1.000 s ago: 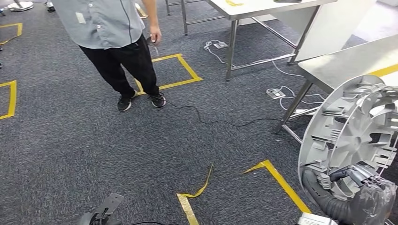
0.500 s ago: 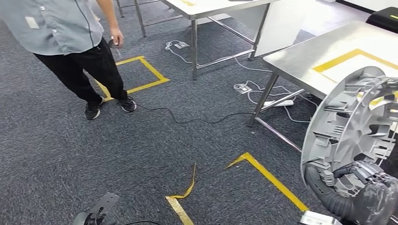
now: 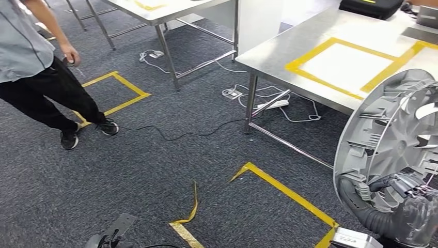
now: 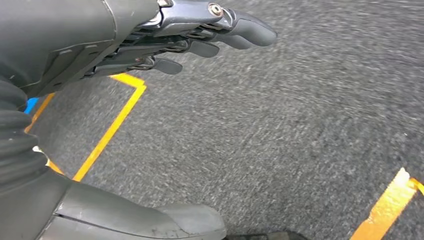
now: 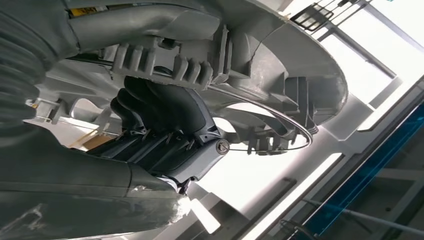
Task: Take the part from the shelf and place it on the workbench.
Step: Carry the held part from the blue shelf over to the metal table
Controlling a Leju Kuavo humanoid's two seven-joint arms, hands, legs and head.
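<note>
The head camera sits high on the robot and looks forward and down across the dark grey carpet floor (image 3: pixel 129 170) to the steel workbench with yellow tape squares (image 3: pixel 289 51). The left wrist camera hangs close behind the dark open left hand (image 4: pixel 165 45), facing that same carpet with its yellow tape lines (image 4: pixel 107 135). The right wrist camera is tight behind the right hand (image 5: pixel 165 135), looking upward past the round grey ribbed plastic part (image 5: pixel 280 60) which the head view also shows at its right edge

The part (image 3: pixel 392 139) is pale grey, gripped by a dark grey right hand (image 3: pixel 400 192). The table (image 3: pixel 289 49) is dull silver with a yellow tape square (white inside), and the carpet (image 3: pixel 155 165) is speckled charcoal crossed by yellow tape lines (image 3: pixel 289 192). The person (image 3: pixel 31 62) wears a grey shirt, black trousers and black shoes.
</note>
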